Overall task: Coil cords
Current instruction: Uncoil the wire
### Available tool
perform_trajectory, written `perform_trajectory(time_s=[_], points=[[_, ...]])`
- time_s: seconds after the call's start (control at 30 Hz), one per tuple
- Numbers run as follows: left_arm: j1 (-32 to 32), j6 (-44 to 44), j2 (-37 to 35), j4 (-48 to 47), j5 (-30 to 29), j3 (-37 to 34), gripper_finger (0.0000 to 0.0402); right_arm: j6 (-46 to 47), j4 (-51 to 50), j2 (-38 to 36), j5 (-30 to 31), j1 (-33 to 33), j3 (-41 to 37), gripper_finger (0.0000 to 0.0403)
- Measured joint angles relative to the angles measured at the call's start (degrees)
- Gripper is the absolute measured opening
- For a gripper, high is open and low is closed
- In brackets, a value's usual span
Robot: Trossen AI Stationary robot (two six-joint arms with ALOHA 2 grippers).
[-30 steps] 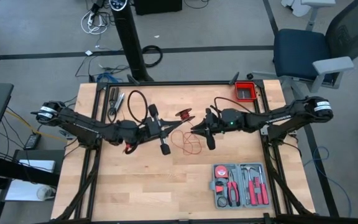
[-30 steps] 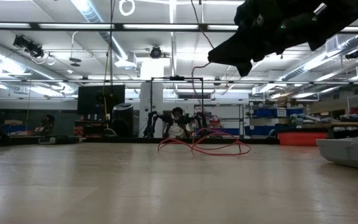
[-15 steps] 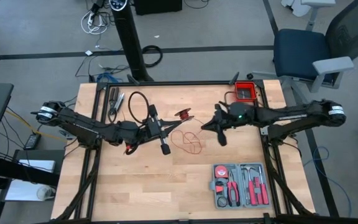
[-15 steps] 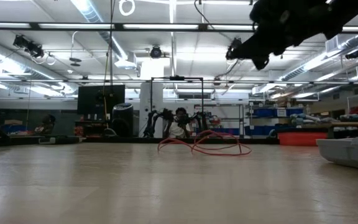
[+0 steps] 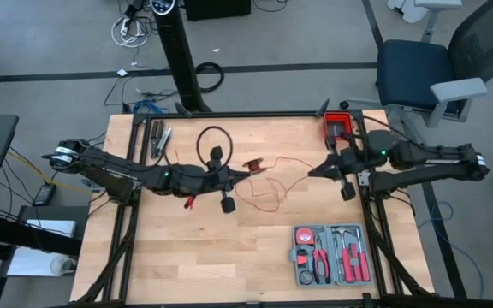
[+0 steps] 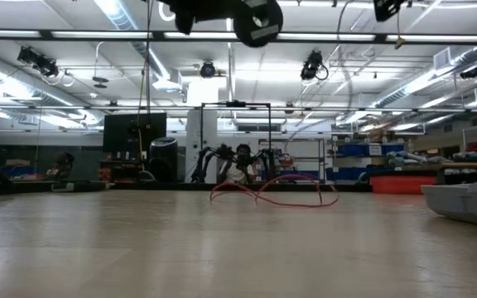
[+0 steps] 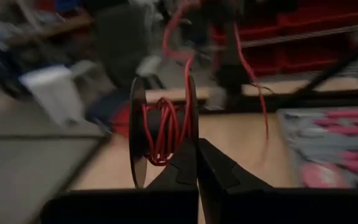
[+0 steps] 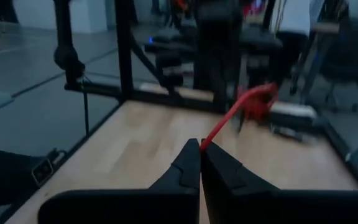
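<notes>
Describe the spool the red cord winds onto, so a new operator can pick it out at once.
Start at the wooden table and look near its middle, just ahead of the left claw. There sits the small spool, two dark discs with red cord wound between them and a strand running off to the right claw. Unlike the red bin and the tool case, it is tiny and round.

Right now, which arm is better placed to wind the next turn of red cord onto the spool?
Probably the right: its pincer pinches the slack red cord, while the left pincer holds the spool.
</notes>
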Motion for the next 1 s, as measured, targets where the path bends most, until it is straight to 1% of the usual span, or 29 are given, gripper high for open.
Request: perform_trajectory(time_s=[0.13, 0.27, 0.33, 0.4, 0.53, 0.67, 0.87, 1.0], points=[[1.52, -6.73, 0.0, -1.55, 8.93, 0.0, 0.0, -3.13, 3.87, -0.29, 0.04, 1.05, 0.37, 0.0], [1.61, -9.33, 0.0, -1.27, 17.95, 0.0, 0.0, -6.02, 9.99, 2.15, 1.03, 1.2, 0.39, 0.0], [1.45, -9.93, 0.02, -0.53, 21.84, 0.0, 0.0, -6.67, 13.7, 4.32, 3.42, 1.2, 0.39, 0.0], [0.94, -10.77, 0.02, 0.37, 24.37, 0.0, 0.0, -6.81, 17.55, 6.91, 6.31, 1.2, 0.4, 0.0], [-0.15, -10.92, 0.04, 1.41, 27.73, 0.0, 0.0001, -6.85, 23.97, 13.57, 12.24, 1.18, 0.41, 0.0], [-1.08, -9.79, 0.04, 2.58, 29.61, 0.0, 0.0001, -6.6, 29.29, 21.26, 15.9, 1.18, 0.41, 0.0], [-2.72, -4.65, 0.07, 7.06, 32.22, 0.0, 0.0002, -6.05, 34.63, 31.8, 16.5, 1.07, 0.41, 0.0], [-3.98, 1.87, 0.07, 11.57, 32.21, 0.0, 0.0002, -6.41, 32.59, 35.58, 15.97, 0.35, 0.63, 0.0]])
